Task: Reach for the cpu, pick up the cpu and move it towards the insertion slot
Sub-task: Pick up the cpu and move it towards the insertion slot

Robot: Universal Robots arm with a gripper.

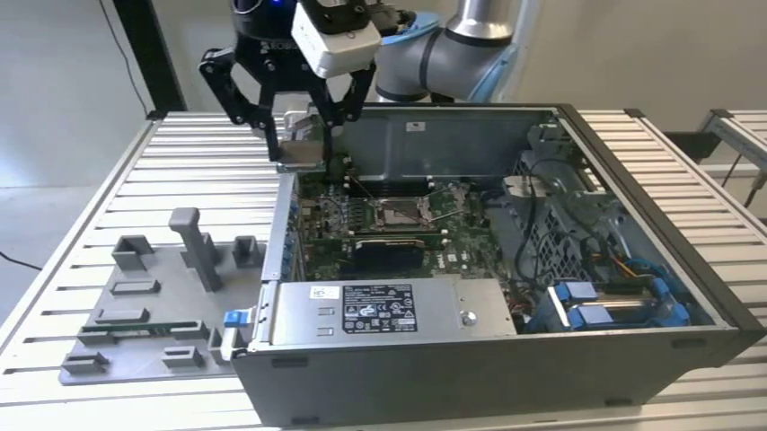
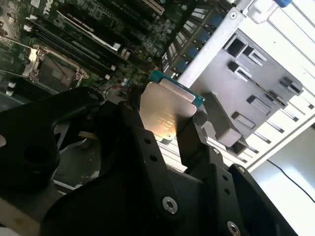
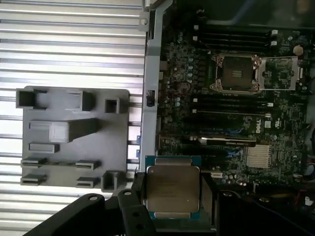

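In the exterior view, the big open grey metal computer case [image 1: 480, 377] lies on the ribbed metal tabletop [image 1: 132, 180], taking up the middle and the three o'clock side. The flat grey plastic fixture plate [image 1: 144, 314] lies on the tabletop just beside the case, at its eight o'clock. Inside the case, the square metal-framed insertion slot [image 1: 398, 214] sits mid-board. The silver box-shaped power supply [image 1: 383, 310] lies at its six o'clock and the blue-tabbed drive cage [image 1: 605, 305] at its four o'clock. The black two-fingered hand [image 1: 301, 148] hangs over the case's eleven o'clock corner, well apart from the slot, with the small thin square silvery cpu [image 3: 172, 191] clamped between its fingers.
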